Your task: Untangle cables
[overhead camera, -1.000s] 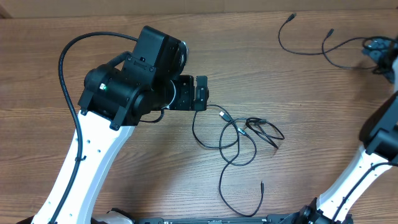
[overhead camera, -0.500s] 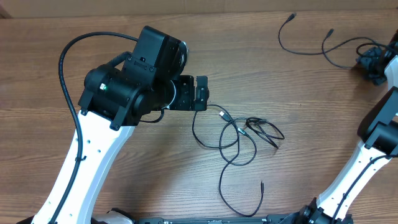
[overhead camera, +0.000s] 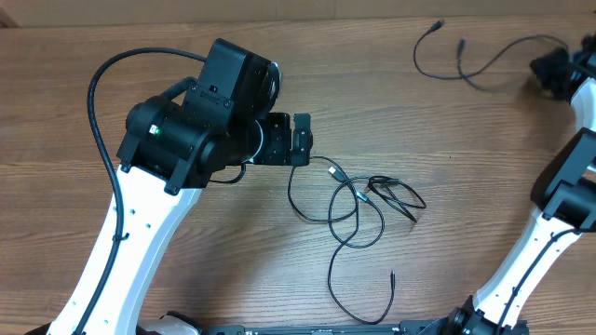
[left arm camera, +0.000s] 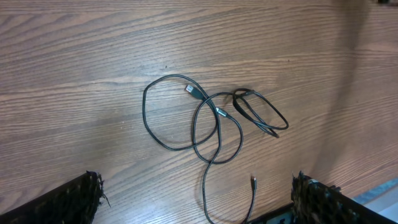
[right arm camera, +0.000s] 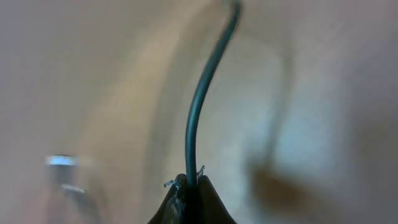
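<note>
A loose tangle of thin black cables (overhead camera: 358, 200) lies on the wooden table at centre, with a silvery plug (overhead camera: 333, 171) at its upper left and a free end (overhead camera: 392, 276) below. In the left wrist view the same tangle of cables (left arm camera: 211, 118) lies ahead of my left gripper (left arm camera: 193, 211), which is open wide and holds nothing. My left gripper (overhead camera: 303, 140) hovers just up and left of the tangle. At the far top right my right gripper (overhead camera: 549, 73) is shut on a separate black cable (overhead camera: 503, 54). That cable (right arm camera: 202, 93) rises from between the pinched fingertips (right arm camera: 177, 202).
More thin black cable with a loose plug end (overhead camera: 438, 25) lies on the table at the top right. The left arm's thick black cable (overhead camera: 98, 102) loops out at the left. The table's front edge (overhead camera: 326, 328) runs along the bottom.
My right gripper has closed on the cable at the top right and shifted up and slightly left, pulling the cable's loose end leftward. The left arm and the central tangle have not moved.
</note>
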Robot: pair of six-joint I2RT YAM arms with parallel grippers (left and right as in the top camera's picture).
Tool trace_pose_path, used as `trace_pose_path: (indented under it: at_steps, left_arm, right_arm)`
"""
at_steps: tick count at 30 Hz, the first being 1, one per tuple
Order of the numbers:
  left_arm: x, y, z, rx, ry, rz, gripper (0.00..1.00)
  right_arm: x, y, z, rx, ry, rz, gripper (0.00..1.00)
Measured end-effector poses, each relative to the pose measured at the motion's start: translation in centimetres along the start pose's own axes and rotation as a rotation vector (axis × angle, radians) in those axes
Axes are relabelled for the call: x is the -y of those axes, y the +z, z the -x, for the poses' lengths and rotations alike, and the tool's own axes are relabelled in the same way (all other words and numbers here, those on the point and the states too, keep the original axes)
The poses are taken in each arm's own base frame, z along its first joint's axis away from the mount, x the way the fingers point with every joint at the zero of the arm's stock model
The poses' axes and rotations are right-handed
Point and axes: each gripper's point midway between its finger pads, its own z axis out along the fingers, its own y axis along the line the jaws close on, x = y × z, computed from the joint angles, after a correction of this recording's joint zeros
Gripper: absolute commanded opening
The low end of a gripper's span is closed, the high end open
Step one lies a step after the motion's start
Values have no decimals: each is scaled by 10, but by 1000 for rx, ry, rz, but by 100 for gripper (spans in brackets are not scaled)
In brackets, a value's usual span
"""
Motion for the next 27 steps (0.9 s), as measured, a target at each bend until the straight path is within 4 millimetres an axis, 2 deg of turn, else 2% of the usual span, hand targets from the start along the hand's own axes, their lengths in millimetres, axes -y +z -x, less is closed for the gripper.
trace_pose_path:
  at_steps: [1,2,3,4,6,8,12,19,24,27]
  left_arm:
    - [0,0,0,0,0,0,99]
    - [0,0,0,0,0,0,100]
    - [0,0,0,0,0,0,100]
    - [0,0,0,0,0,0,100]
    - [0,0,0,0,0,0,100]
    - [0,0,0,0,0,0,100]
    - [0,0,0,0,0,0,100]
    - [0,0,0,0,0,0,100]
    - [0,0,0,0,0,0,100]
    - [0,0,0,0,0,0,100]
  right_arm:
    - [-14,-4,9,15,-15,41,8]
    - [-30,-10,19,33,-33,84,34]
    - [-46,-18,30,54,-54,124,86]
    - [-59,-24,37,68,-66,153,100]
    - [-77,-34,45,82,-84,191,100]
    - [-80,-36,39,51,-79,192,100]
    - [-58,-32,11,-62,-27,107,100]
    - [-28,-38,-26,-216,53,-3,100]
    - [-13,-46,-39,-279,96,-51,100]
    - [-9,-58,-45,-314,119,-77,100]
